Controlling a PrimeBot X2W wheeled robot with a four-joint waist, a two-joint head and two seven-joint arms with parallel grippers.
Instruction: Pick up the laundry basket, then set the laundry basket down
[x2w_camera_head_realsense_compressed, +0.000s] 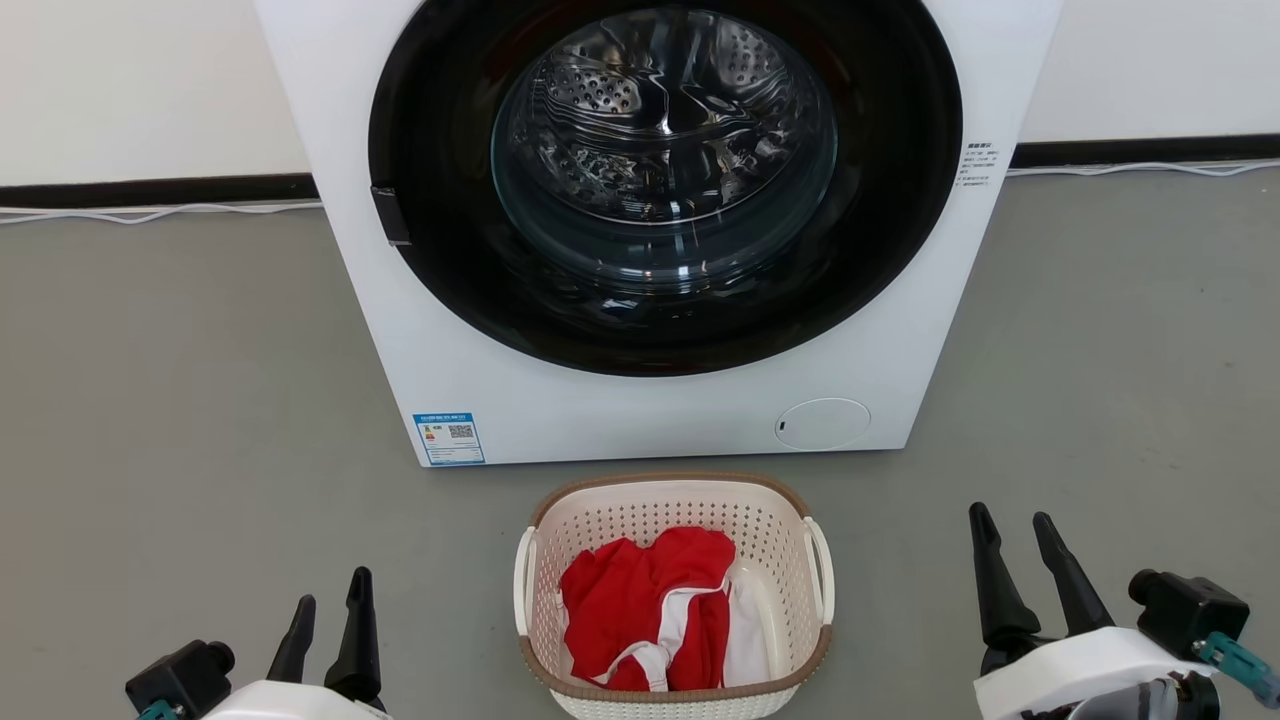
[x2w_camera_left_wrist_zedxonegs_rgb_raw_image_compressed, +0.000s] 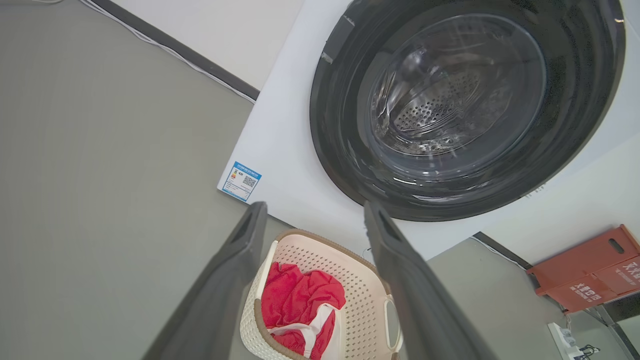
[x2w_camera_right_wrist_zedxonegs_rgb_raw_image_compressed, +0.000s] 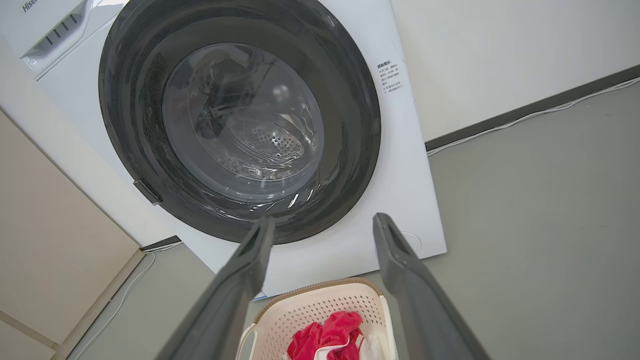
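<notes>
Laundry basket (x2w_camera_head_realsense_compressed: 670, 515): sitting on the floor (x2w_camera_head_realsense_compressed: 180, 400) just before the washing machine (x2w_camera_head_realsense_compressed: 640, 420) — red clothing (x2w_camera_head_realsense_compressed: 630, 600) lying inside
Left gripper (x2w_camera_head_realsense_compressed: 332, 588): hovering left of it, jaws standing apart
Right gripper (x2w_camera_head_realsense_compressed: 1010, 513): hovering right, jaws apart — touching nothing

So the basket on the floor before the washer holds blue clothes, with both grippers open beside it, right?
No: the clothes in the basket are red and white, not blue, as the head view shows. The basket does stand on the floor before the washer, left gripper and right gripper open beside it.
</notes>
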